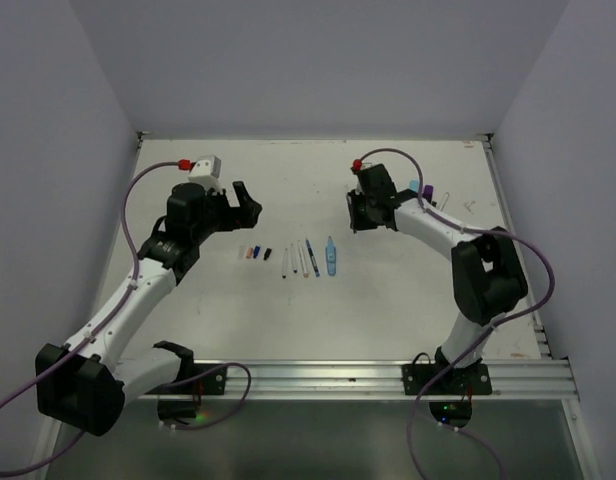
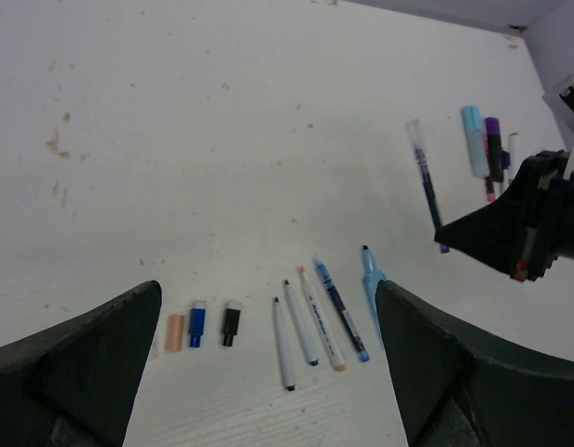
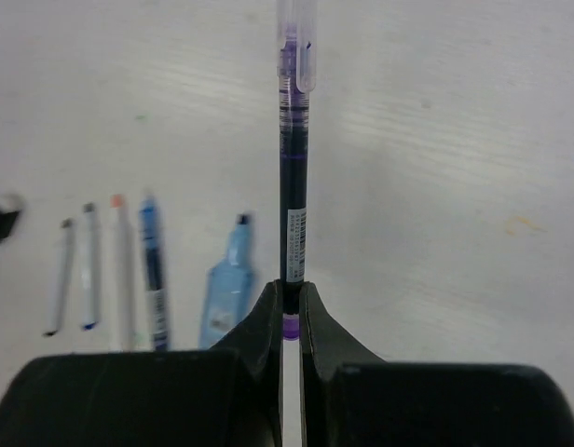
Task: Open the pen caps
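Pen caps (image 2: 196, 323) in orange, blue and black lie already off on the tabletop (image 2: 222, 140), beside a row of bare pens (image 2: 310, 326). The right fingers (image 3: 259, 326) pinch tight on the tail of a purple pen (image 3: 292, 214), its clear cap (image 3: 297, 47) on at the far end. The left fingers (image 2: 82, 363) gape wide, empty. The likely next move: left crosses over, grips that cap and pulls straight. The right wrist view shows the clamp; the left wrist and top external views show the capped pens (image 2: 487, 144) waiting beyond.
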